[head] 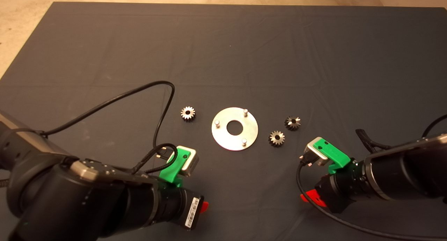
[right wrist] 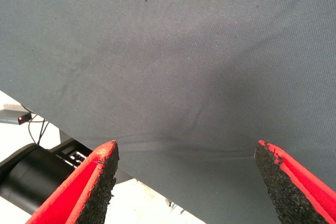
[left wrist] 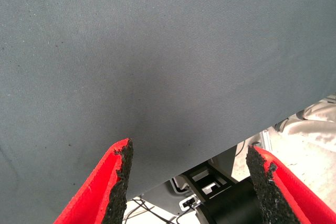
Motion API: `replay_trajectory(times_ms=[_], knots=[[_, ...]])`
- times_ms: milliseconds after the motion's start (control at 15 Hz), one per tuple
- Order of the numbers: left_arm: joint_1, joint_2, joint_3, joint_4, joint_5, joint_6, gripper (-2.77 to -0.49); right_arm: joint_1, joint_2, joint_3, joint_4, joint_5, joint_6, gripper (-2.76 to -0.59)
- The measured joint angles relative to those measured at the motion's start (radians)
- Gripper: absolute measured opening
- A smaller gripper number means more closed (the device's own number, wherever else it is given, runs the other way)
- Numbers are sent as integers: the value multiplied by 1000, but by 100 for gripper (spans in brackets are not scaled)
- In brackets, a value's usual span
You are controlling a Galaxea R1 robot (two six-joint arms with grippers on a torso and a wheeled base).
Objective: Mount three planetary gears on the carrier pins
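Note:
A flat round silver plate (head: 223,138) with a central hole lies mid-mat in the head view, and three bare carrier pins (head: 245,111) (head: 217,122) (head: 244,141) stand on it. One planetary gear (head: 188,113) lies left of the plate. Two more gears (head: 276,138) (head: 292,122) lie to its right. My left gripper (left wrist: 188,182) hangs open over bare mat at the near left, with only a red finger (head: 205,206) showing from above. My right gripper (right wrist: 185,184) is open at the near right, holding nothing, below the two right gears.
Black cables loop from the left arm (head: 160,104) toward the left gear and trail from the right arm (head: 331,218). The mat's near edge (left wrist: 220,153) shows in both wrist views, with floor and equipment beyond it. Bare tan floor borders the mat's far side.

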Motion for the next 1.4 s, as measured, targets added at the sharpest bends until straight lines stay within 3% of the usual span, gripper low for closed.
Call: replay_trajectory(times_ms=[600, 933, 1400], knots=[[0, 10, 0, 0, 0, 1, -177, 0, 7, 0, 0, -1, -11, -144], [0, 18, 0, 0, 0, 1, -177, 1, 26, -17, 0, -1, -66, -144], [0, 23, 0, 0, 0, 1, -177, 14, 57, -131, -1, 0, -191, -144]])
